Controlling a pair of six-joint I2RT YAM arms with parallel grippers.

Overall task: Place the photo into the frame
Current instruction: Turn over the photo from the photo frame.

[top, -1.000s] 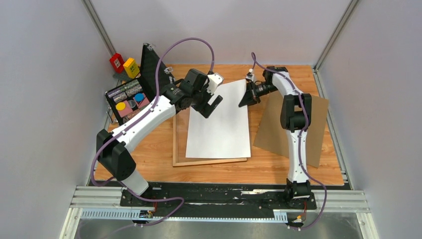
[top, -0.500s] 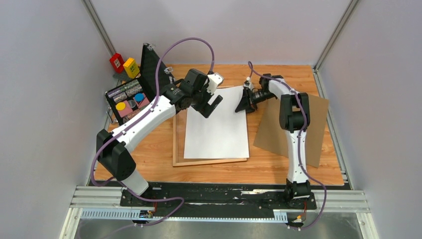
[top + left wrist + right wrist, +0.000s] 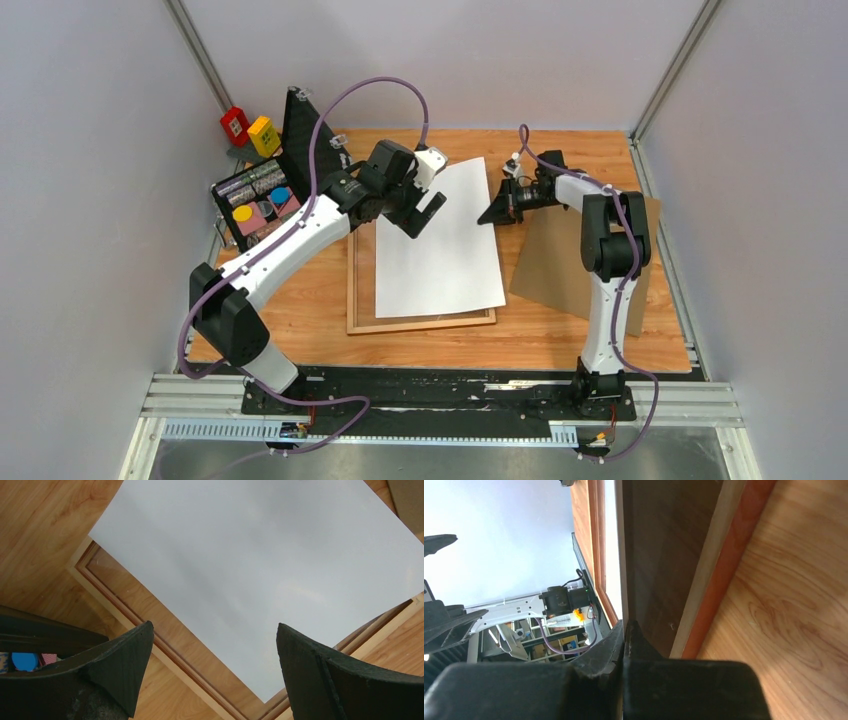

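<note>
Photo lies white side up across frame, skewed. Its near-left corner is inside the rails; right edge & far end ride over them. Not seated yet.
Frame is flat on desk, pale back up.
R gripper is closed, pinching photo's right edge near its middle. L gripper has jaws wide, holds nothing, hovers over photo's far-left part.
Done: photo is on frame. Left, my read: square it up, drop it inside rails.
Board lies right of frame, partly under R arm.
Black case at left, lid up, holds small coloured items; can't ID them.
</note>
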